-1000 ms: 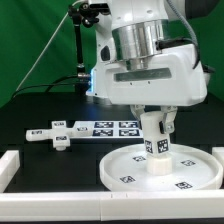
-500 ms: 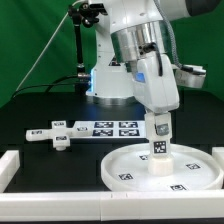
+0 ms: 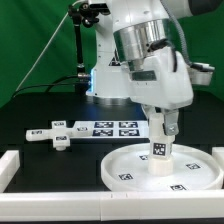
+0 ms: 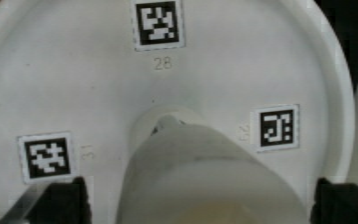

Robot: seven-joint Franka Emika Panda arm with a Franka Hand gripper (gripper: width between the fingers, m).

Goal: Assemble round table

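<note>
- Standing upright on the middle of the disc (image 3: 118, 172), the leg (image 3: 158, 152) had its top between the fingers of the claw (image 3: 161, 130).
- The claw hung straight over the leg, opening around its upper part; the wrist view showed a finger (image 4: 60, 202) close at each side of it.
- The disc lay flat on the black surface (image 3: 30, 152), toward the exterior view's right.
- The cross (image 3: 50, 133) lay well apart from the claw, at the exterior view's left, just beside the marker board (image 3: 112, 127).

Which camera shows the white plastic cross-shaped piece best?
The exterior view: the white plastic cross-shaped piece lies whole at that view's left. The wrist view misses it, showing the white rimmed round disc and thick cylinder leg.
</note>
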